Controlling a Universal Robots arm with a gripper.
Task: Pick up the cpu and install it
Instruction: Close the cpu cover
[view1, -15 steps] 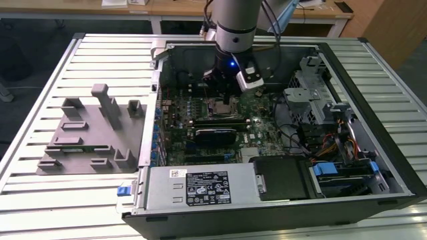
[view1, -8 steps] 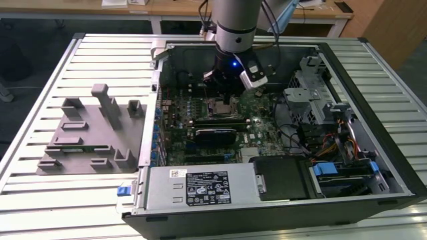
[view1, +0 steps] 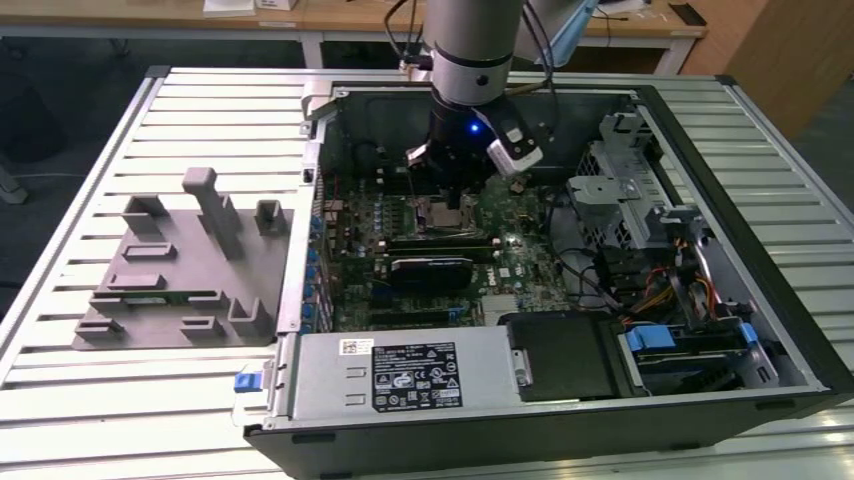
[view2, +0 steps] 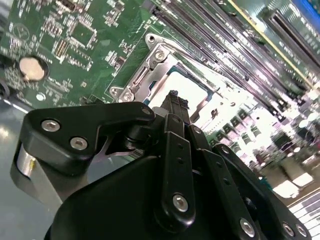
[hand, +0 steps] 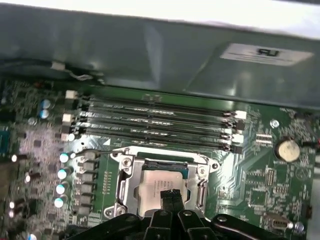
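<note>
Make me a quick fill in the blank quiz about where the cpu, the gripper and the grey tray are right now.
1. On the motherboard, the cpu lies inside the metal-framed ___.
2. The gripper reaches down into the open computer ___, right above the cpu.
3. The grey fixture tray sits outside the computer, on the exterior view's ___.

Missing words: socket; case; left.
</note>
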